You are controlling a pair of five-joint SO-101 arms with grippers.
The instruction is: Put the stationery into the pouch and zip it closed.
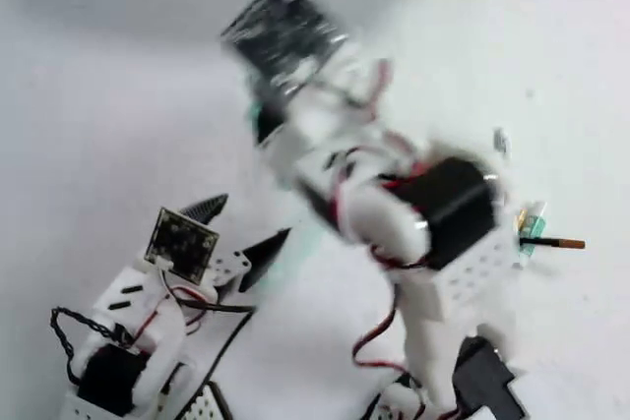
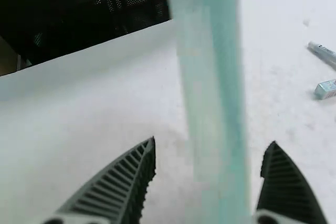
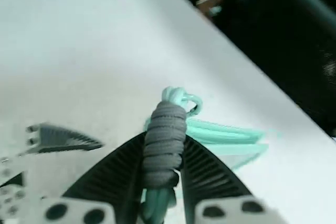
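My right gripper (image 3: 164,148) is shut on the grey cord zip pull (image 3: 165,129) of the teal pouch (image 3: 226,135), whose body stretches away beyond the jaws. In the high view the right arm (image 1: 413,213) reaches across the table's middle and covers most of the pouch. The left gripper (image 1: 254,218) rests open at the lower left. In the left wrist view the pouch (image 2: 210,87) shows as a teal band running up between my open fingers (image 2: 131,182), with nothing pinched. A pen (image 2: 323,53) and a small eraser-like piece (image 2: 325,88) lie on the table beyond.
Loose stationery lies at the table's right: a pencil (image 1: 561,242), a small greenish piece (image 1: 532,221) and another small item (image 1: 500,141). The white table (image 1: 108,95) ends at a dark far edge. Cables trail near the arm bases at the front.
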